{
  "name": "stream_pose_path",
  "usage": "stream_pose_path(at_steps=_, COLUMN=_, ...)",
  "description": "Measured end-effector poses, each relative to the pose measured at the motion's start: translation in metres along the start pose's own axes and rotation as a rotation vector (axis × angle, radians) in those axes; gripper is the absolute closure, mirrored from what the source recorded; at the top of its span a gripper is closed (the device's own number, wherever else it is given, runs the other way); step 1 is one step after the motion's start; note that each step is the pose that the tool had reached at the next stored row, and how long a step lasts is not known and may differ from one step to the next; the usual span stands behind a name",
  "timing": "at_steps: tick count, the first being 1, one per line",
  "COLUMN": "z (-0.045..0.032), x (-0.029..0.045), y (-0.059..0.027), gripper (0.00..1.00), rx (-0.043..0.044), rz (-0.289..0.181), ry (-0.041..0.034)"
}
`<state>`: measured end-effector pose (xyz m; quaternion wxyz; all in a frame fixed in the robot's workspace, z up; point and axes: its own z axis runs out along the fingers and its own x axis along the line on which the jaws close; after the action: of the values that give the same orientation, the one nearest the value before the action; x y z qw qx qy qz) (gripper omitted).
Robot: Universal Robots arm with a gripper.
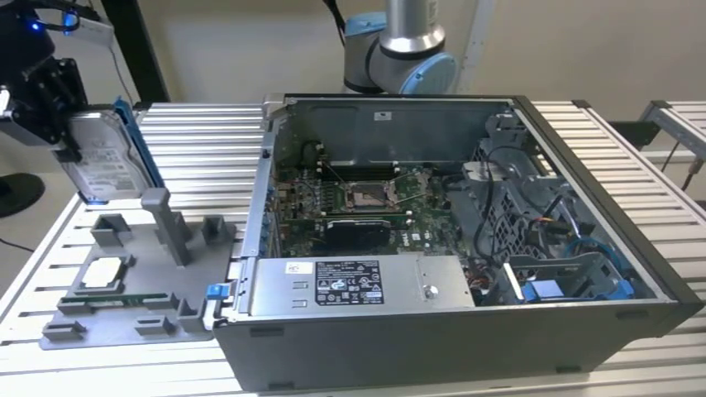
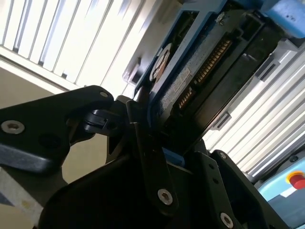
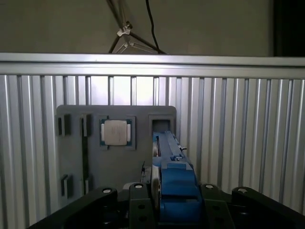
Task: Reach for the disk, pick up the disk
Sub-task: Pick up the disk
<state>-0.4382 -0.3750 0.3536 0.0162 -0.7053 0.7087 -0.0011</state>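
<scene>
My gripper (image 1: pixel 66 136) is shut on the disk (image 1: pixel 111 165), a silver hard drive with a white label and a blue frame. It holds the disk upright in the air at the exterior view's far left, above the grey fixture plate (image 1: pixel 132 306). In the first wrist view the disk (image 3: pixel 172 183) appears edge-on between the black fingers (image 3: pixel 138 205), over the plate's empty slot (image 3: pixel 162 125). In the second wrist view the disk's underside (image 2: pixel 190 90) with its connector sits against a finger (image 2: pixel 147 157).
A small square silver processor chip (image 1: pixel 105 270) lies in a pocket of the fixture plate (image 3: pixel 114 162). An open computer case (image 1: pixel 441 347) stands to the exterior view's right of the plate on the slatted metal table (image 1: pixel 210 141). The arm's base (image 1: pixel 398 50) rises behind the case.
</scene>
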Motion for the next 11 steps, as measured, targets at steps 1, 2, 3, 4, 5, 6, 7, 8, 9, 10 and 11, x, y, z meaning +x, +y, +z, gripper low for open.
stream_pose_path(at_steps=1, z=-0.0029, x=-0.0001, y=0.0000, gripper=1.00, rx=0.0011, rz=0.000, ry=0.0000)
stream_pose_path(at_steps=2, z=-0.0054, x=-0.0001, y=-0.0001, gripper=1.00, rx=0.0020, rz=0.000, ry=0.0001)
stream_pose_path(at_steps=3, z=-0.0078, x=-0.0001, y=-0.0002, gripper=1.00, rx=0.0030, rz=0.000, ry=0.0000)
stream_pose_path(at_steps=4, z=-0.0103, x=-0.0002, y=-0.0002, gripper=1.00, rx=0.0041, rz=0.000, ry=0.0000)
stream_pose_path(at_steps=5, z=-0.0126, x=-0.0003, y=-0.0003, gripper=1.00, rx=0.0051, rz=0.000, ry=0.0000)
stream_pose_path(at_steps=6, z=-0.0152, x=-0.0003, y=-0.0004, gripper=1.00, rx=0.0059, rz=0.000, ry=0.0000)
stream_pose_path(at_steps=7, z=-0.0178, x=-0.0004, y=-0.0004, gripper=1.00, rx=0.0066, rz=0.000, ry=0.0000)
stream_pose_path(at_steps=8, z=-0.0203, x=-0.0004, y=-0.0005, gripper=1.00, rx=0.0072, rz=0.000, ry=0.0000)
stream_pose_path(at_steps=9, z=-0.0227, x=-0.0005, y=-0.0005, gripper=1.00, rx=0.0076, rz=0.000, ry=0.0000)
stream_pose_path(at_steps=10, z=-0.0253, x=-0.0005, y=-0.0006, gripper=1.00, rx=0.0080, rz=0.000, ry=0.0000)
stream_pose_path(at_steps=11, z=-0.0280, x=-0.0006, y=-0.0007, gripper=1.00, rx=0.0082, rz=0.000, ry=0.0001)
